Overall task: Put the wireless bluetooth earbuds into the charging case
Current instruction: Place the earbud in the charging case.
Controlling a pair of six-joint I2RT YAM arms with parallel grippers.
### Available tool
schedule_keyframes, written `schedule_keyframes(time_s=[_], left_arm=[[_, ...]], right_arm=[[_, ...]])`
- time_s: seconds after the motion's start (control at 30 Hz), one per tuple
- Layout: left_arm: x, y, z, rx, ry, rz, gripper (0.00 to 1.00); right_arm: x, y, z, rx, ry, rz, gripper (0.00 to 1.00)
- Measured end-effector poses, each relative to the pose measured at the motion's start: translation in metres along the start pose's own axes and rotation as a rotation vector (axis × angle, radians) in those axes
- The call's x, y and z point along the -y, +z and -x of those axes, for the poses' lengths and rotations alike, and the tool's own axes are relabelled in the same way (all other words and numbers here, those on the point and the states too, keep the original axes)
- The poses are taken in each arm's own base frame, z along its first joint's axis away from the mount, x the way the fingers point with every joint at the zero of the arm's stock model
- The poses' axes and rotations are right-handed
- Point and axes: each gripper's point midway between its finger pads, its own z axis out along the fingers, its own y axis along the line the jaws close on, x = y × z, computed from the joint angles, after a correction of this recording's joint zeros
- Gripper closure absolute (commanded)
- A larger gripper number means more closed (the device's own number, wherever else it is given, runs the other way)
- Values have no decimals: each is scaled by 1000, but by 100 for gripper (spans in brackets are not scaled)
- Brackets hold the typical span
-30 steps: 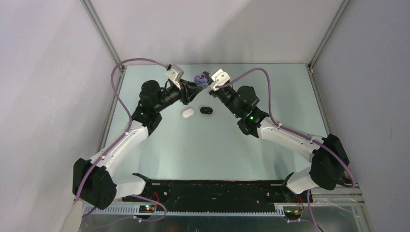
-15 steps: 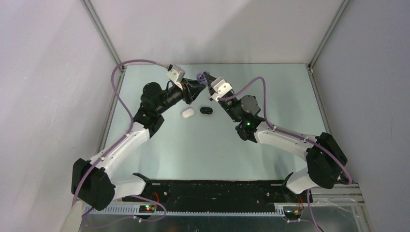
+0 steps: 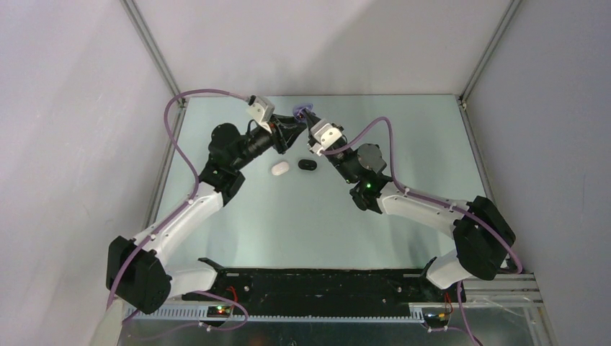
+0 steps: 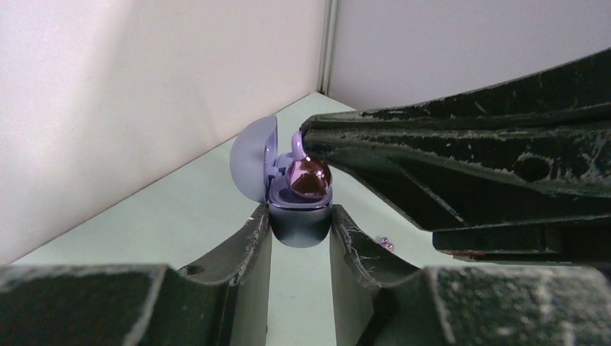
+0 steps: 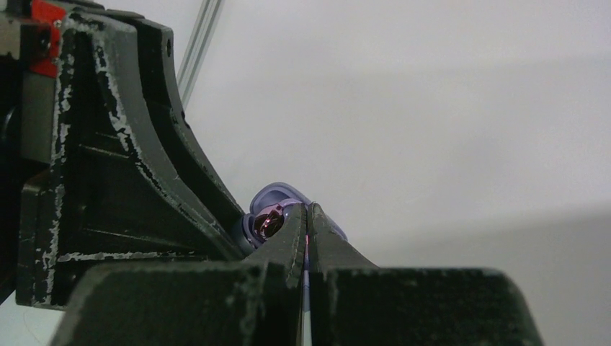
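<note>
While the left end effector (image 4: 299,215) pinches the base of the lavender charging case (image 4: 299,232) between its fingers, the right end effector (image 5: 307,216), pressed together, sets its tip against the glossy lavender earbud (image 4: 308,176) seated in that case. The right arm's fingers cross the left wrist view and block what lies behind them. Below both, a white case (image 3: 280,168) and a black case (image 3: 308,165) lie side by side on the pale green tabletop (image 3: 302,216), with grey walls (image 3: 324,43) around it. The held case's lid (image 4: 253,162) stands open
</note>
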Motion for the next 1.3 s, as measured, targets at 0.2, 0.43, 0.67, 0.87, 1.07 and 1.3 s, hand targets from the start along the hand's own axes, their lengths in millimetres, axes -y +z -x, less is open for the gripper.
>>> schedule_keyframes(time_s=[0.2, 0.43, 0.67, 0.87, 1.07, 1.3], left_arm=[[4, -1, 4, 12, 4, -9, 100], [5, -1, 5, 17, 5, -10, 100], [3, -2, 3, 15, 4, 4, 100], [4, -5, 2, 18, 4, 10, 100], [3, -5, -1, 13, 2, 15, 100], [1, -6, -3, 10, 0, 26, 100]], right_arm=[[-4, -1, 3, 10, -22, 13, 100], [-6, 0, 4, 16, -44, 21, 100], [-8, -1, 2, 5, -45, 29, 100], [-11, -2, -4, -18, -48, 37, 100], [-12, -3, -8, -35, -55, 42, 100], [-13, -4, -11, -47, -75, 54, 100]])
